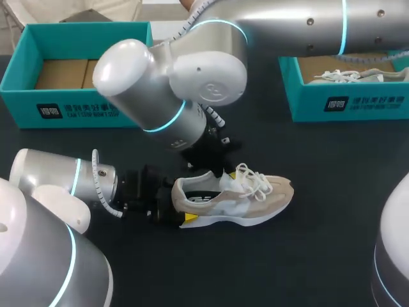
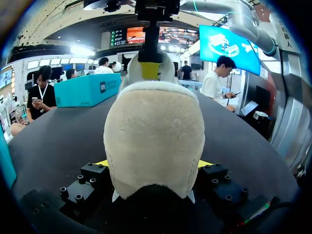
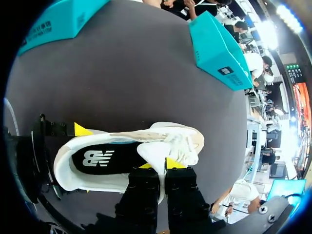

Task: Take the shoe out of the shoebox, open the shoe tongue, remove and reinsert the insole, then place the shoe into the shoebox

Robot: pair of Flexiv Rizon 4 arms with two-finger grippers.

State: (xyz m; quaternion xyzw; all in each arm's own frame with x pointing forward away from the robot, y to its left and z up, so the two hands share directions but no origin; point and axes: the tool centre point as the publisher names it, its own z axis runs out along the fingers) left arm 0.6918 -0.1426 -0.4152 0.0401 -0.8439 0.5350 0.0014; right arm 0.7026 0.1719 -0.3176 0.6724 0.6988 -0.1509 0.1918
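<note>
Two holds on the shoe (image 1: pixel 236 198): your left gripper (image 2: pixel 153 165) clamps the heel (image 2: pixel 153 141), your right gripper (image 3: pixel 161 165) pinches the tongue (image 3: pixel 153 152). You're likely mid tongue-opening; next, lift it clear.

Bare table (image 1: pixel 332 256) beyond toe of shoe (image 1: pixel 252 199)

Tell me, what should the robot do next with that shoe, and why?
Probably pull the tongue up and back with the right claw, which pinches it, while the left claw grips the shoe at its heel; the black insole sits inside, not yet removed.
</note>
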